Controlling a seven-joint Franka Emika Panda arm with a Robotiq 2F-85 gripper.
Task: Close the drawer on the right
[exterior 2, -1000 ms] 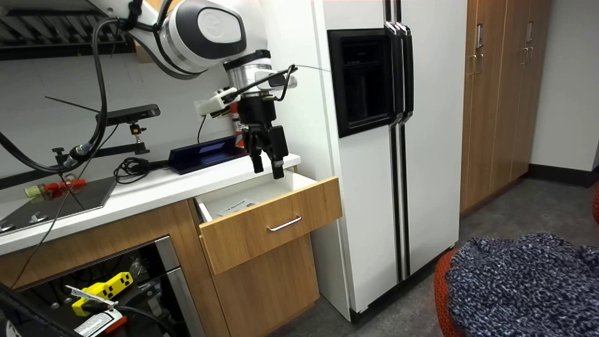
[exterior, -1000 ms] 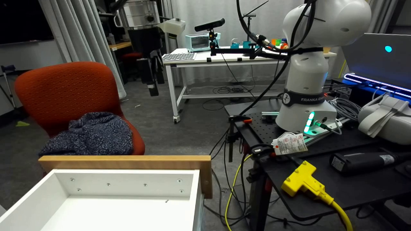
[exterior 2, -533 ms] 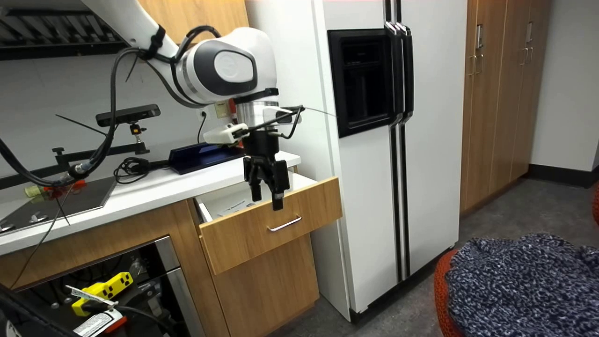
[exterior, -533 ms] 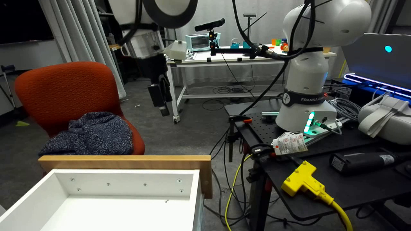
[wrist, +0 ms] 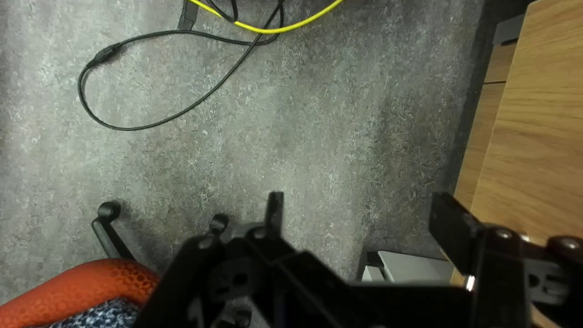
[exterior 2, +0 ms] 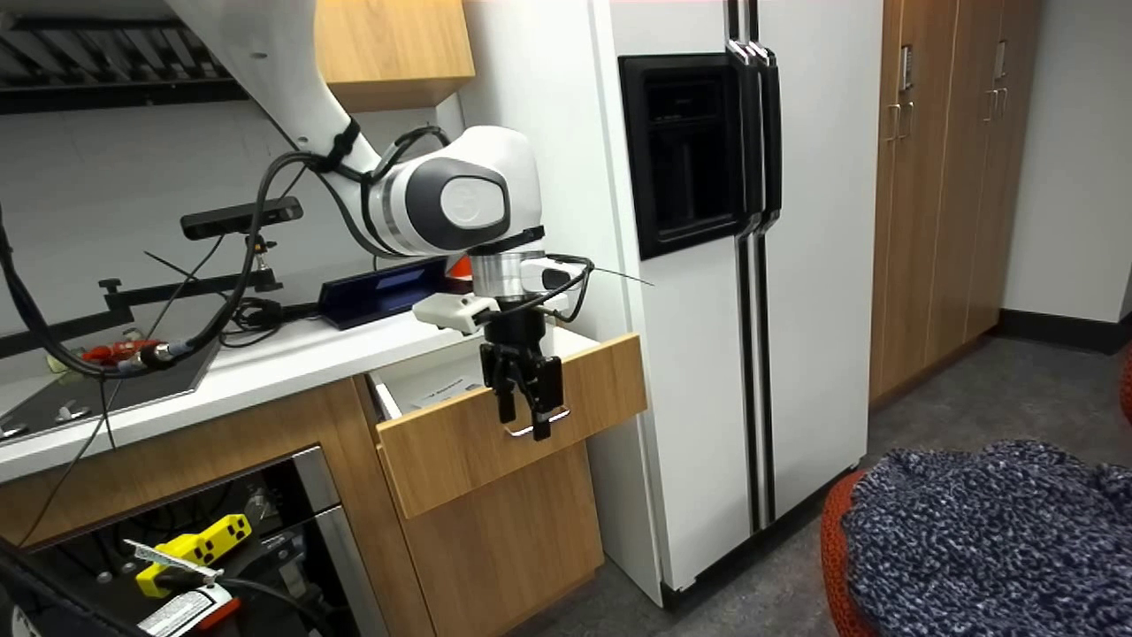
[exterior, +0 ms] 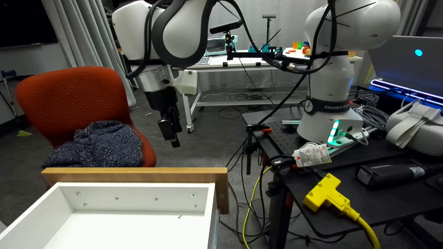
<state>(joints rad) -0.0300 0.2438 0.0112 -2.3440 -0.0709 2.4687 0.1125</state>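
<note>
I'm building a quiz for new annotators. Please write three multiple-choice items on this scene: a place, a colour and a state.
1. Where is the dark speckled cloth?
A) on the floor
B) on the orange chair
C) on the refrigerator

2. What colour is the outlet block?
A) blue
B) green
C) yellow

3. How does the drawer stand?
A) pulled open
B) fully shut
C) lying on its side

1 B: it lies on the seat in both exterior views.
2 C: it shows yellow in both exterior views.
3 A: its front stands out from the cabinet and its white inside shows.
</note>
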